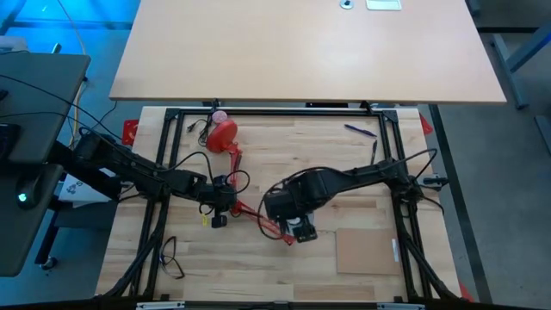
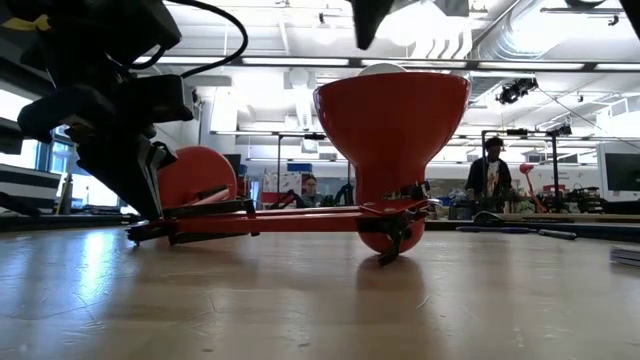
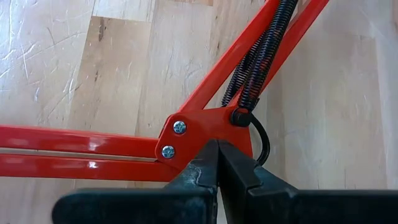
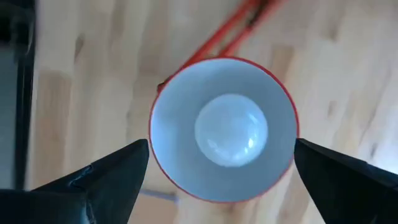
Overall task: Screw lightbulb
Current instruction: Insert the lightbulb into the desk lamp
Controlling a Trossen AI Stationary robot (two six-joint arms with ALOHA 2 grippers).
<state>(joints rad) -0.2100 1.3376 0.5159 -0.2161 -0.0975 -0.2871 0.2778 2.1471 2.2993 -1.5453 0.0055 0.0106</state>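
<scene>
A red desk lamp lies on the wooden table; its round base (image 1: 223, 134) is at the far side and its shade (image 2: 391, 110) opens upward. The white lightbulb (image 4: 231, 129) sits inside the shade, and its top (image 2: 383, 70) shows just over the rim. My right gripper (image 4: 221, 148) is open above the shade, a finger on either side of the rim and clear of the bulb; it also shows in the high view (image 1: 299, 227). My left gripper (image 1: 219, 205) is shut on the lamp's arm joint. My left gripper pinches the red joint plate (image 3: 200, 133) where the lamp's two arm sections meet, just beside its two screws, between its two shut fingers (image 3: 205, 173). In the low view it comes down from above at a slant (image 2: 145, 200). The lamp arm lies low along the table.
A small pink ball (image 1: 219, 114) lies beside the lamp's base. Pens (image 1: 362, 131) lie at the far right, a cardboard square (image 1: 366, 251) at the near right, a black cable (image 1: 172, 254) at the near left. A black metal frame (image 1: 164, 155) edges the table. People stand in the room behind (image 2: 492, 170).
</scene>
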